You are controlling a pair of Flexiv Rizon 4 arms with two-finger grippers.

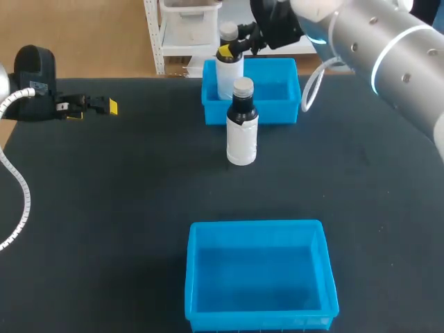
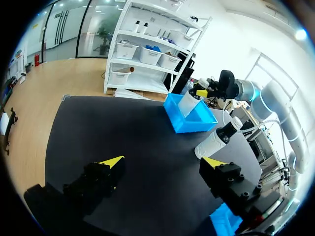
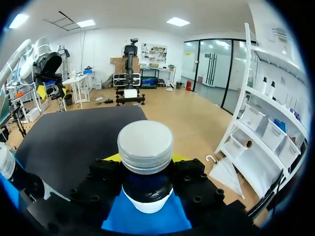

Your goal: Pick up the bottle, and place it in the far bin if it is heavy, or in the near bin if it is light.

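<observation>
My right gripper (image 1: pixel 230 51) is shut on the neck of a white bottle (image 1: pixel 229 75) with a dark neck and grey cap. It holds the bottle upright over the left part of the far blue bin (image 1: pixel 277 94). In the right wrist view the grey cap (image 3: pixel 145 146) sits between the fingers, with the bin's blue floor (image 3: pixel 147 219) below. A second, similar bottle (image 1: pixel 242 132) stands on the table just in front of the far bin. My left gripper (image 1: pixel 97 105) hangs open at the table's far left, holding nothing. The left wrist view shows its gripper (image 2: pixel 162 164) open, with the far bin (image 2: pixel 189 118) and the standing bottle (image 2: pixel 216 140) ahead.
The near blue bin (image 1: pixel 260 232) sits at the table's front edge, with nothing in it. Black table surface (image 1: pixel 125 194) lies open between the two bins and to the left.
</observation>
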